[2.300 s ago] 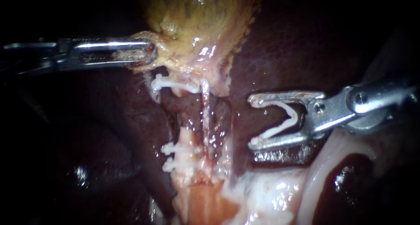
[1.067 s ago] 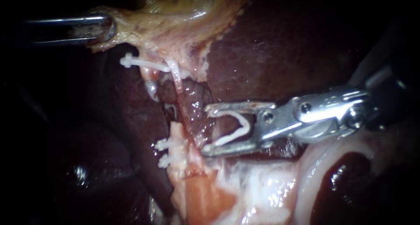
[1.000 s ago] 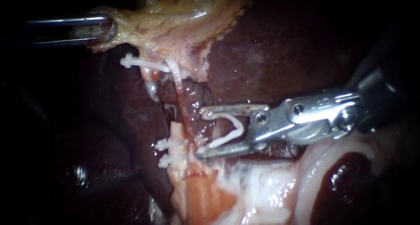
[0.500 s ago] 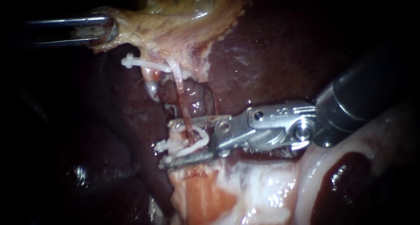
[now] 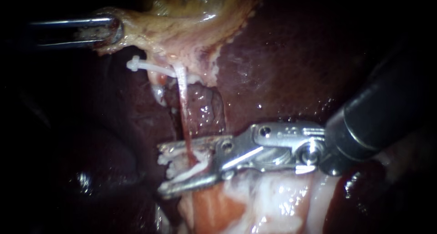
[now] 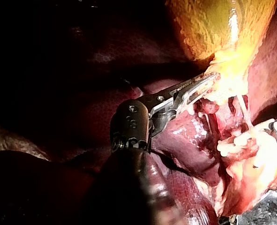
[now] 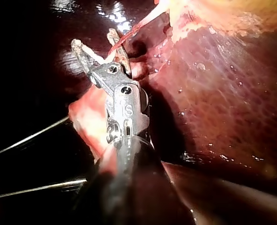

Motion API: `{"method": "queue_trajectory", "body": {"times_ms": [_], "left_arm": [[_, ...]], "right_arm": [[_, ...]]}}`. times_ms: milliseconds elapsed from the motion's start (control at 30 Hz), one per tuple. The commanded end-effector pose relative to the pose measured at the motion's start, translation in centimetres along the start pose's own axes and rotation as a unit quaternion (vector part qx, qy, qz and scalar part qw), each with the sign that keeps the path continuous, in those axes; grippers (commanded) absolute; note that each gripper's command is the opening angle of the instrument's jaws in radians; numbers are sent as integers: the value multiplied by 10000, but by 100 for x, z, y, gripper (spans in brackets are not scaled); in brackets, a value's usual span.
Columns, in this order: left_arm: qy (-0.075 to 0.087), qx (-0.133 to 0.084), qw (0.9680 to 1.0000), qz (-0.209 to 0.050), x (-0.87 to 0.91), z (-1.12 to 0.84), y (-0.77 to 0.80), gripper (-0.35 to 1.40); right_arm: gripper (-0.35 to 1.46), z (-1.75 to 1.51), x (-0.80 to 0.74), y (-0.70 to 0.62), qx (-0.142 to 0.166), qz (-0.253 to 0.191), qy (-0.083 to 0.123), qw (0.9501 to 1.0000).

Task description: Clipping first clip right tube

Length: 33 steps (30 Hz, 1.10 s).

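The right tube (image 5: 184, 120) is a thin reddish strand running down from the gallbladder (image 5: 191, 29). My right instrument (image 5: 160, 169) comes in from the right, its jaws open and straddling the tube's lower end, with a white open clip (image 5: 193, 170) seated between them. In the right wrist view the same jaws (image 7: 93, 40) stand either side of the strand (image 7: 129, 32). At the upper left, my left instrument (image 5: 107, 31) is shut on the gallbladder's edge, holding it taut. The left wrist view shows that grip (image 6: 199, 86) on yellow tissue (image 6: 222, 28).
Dark red liver (image 5: 296, 56) lies behind and to the right. Just left of the tube sit a white clip (image 5: 145, 66) high up and clips (image 5: 165, 160) low down by my right jaws. Pale fatty tissue (image 5: 273, 202) fills the lower middle.
My right instrument has moved left and slightly down, from beside the tube to having the tube between its open jaws. Earlier the left instrument pulled the gallbladder up and left; it now holds still.
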Motion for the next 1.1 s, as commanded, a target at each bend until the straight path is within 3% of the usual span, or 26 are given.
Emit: {"method": "queue_trajectory", "body": {"times_ms": [33,200,500,667,800,833,1100], "left_arm": [[-1,-1,10000,0,0,0,0,-35],[-1,-1,10000,0,0,0,0,-35],[-1,-3,10000,0,0,0,0,-35],[-1,-2,10000,0,0,0,0,-35],[-1,-2,10000,0,0,0,-1,-35],[-1,-2,10000,0,0,0,-1,-35],[-1,-2,10000,1,0,1,-1,-35]], "right_arm": [[49,0,2,-3,56,9,14,10000],[48,0,8,-13,213,49,95,9997],[36,-7,5,-9,268,254,71,9993],[10,-13,3,-8,464,335,1,9984],[-19,-14,3,-9,636,412,-67,9971],[-34,-14,2,-9,677,431,-84,9967],[-35,-16,0,-6,816,747,-193,9937]]}}
